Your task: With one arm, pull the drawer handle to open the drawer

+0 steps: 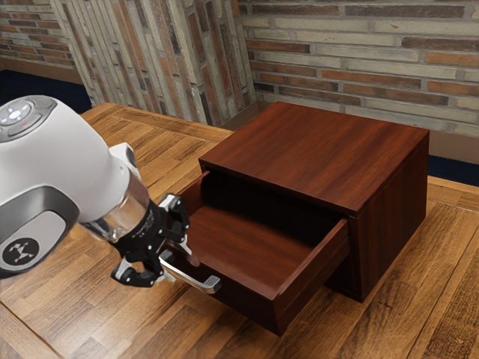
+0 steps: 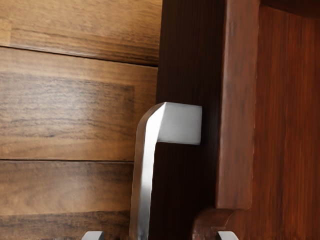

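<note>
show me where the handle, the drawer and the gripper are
handle (image 1: pixel 193 276): exterior view, middle of the bar
drawer (image 1: pixel 239 247): exterior view, bare floor inside
gripper (image 1: pixel 163 259): exterior view, midway between fingertips

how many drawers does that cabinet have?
1. The single drawer fills the front of the cabinet and stands pulled partly out toward the exterior view's lower left, its metal handle at the tool. The cabinet's far sides are hidden.

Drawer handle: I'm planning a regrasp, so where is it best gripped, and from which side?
Grip the drawer handle on its straight bar, approaching from the exterior view's left. Bent ends hold the bar off the drawer front, leaving a gap behind for one finger.
</note>
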Controlling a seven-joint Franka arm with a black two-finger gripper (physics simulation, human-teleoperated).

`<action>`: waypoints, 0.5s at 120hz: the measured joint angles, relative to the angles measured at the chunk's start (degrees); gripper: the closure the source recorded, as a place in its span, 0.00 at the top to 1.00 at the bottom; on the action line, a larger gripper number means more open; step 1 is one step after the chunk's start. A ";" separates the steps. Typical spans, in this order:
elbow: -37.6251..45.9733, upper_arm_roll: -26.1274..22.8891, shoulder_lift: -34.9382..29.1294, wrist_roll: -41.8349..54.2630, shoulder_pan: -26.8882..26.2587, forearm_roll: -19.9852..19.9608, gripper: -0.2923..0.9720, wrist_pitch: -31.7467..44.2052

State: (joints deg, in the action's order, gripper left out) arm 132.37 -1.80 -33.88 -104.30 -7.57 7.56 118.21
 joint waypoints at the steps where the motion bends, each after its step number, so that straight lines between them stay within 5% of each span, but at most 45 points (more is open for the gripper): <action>1: -0.21 -0.13 0.06 -0.01 -0.01 0.00 0.43 -0.02; 10: -5.37 -1.31 2.89 -0.25 -0.16 -0.07 0.50 -0.95; 22: -35.00 -7.68 18.38 -2.06 -0.08 -0.59 0.60 -15.10; 31: -47.91 -8.03 23.50 -1.06 0.26 -1.17 0.64 -25.00; 49: -53.51 -2.82 30.39 17.18 8.35 -1.62 0.70 -32.18; 60: -53.86 1.38 34.07 28.05 9.61 -6.21 0.72 -33.93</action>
State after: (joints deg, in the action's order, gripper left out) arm 78.51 -0.42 0.19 -76.24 2.04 1.35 84.28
